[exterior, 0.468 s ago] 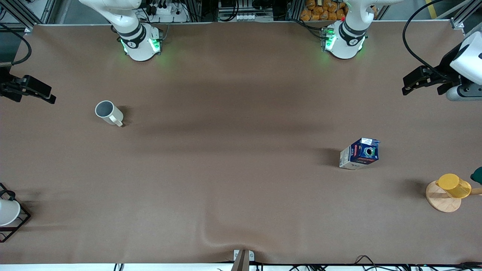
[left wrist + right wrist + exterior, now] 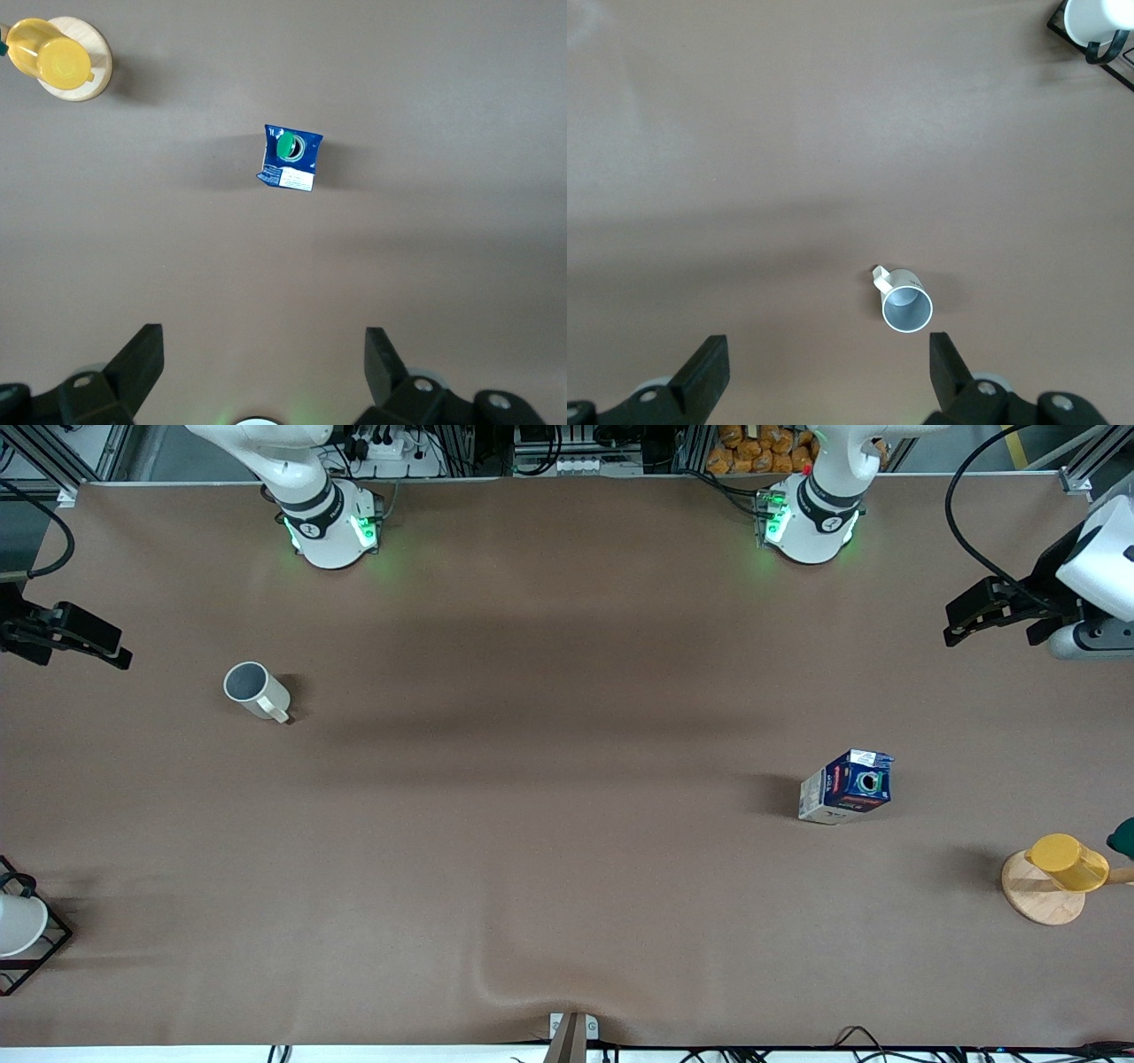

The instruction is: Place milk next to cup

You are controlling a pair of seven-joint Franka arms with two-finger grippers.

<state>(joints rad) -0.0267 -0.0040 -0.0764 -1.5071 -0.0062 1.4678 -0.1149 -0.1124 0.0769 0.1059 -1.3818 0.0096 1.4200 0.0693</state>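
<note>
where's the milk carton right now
The milk stands upright on the table toward the left arm's end, nearest the yellow cup on its wooden disc, which sits nearer the front camera. The white cup is toward the right arm's end.

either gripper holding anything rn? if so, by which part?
Nothing held. Left gripper and right gripper are both open and empty, high over the table. The milk and the cup stand untouched.
</note>
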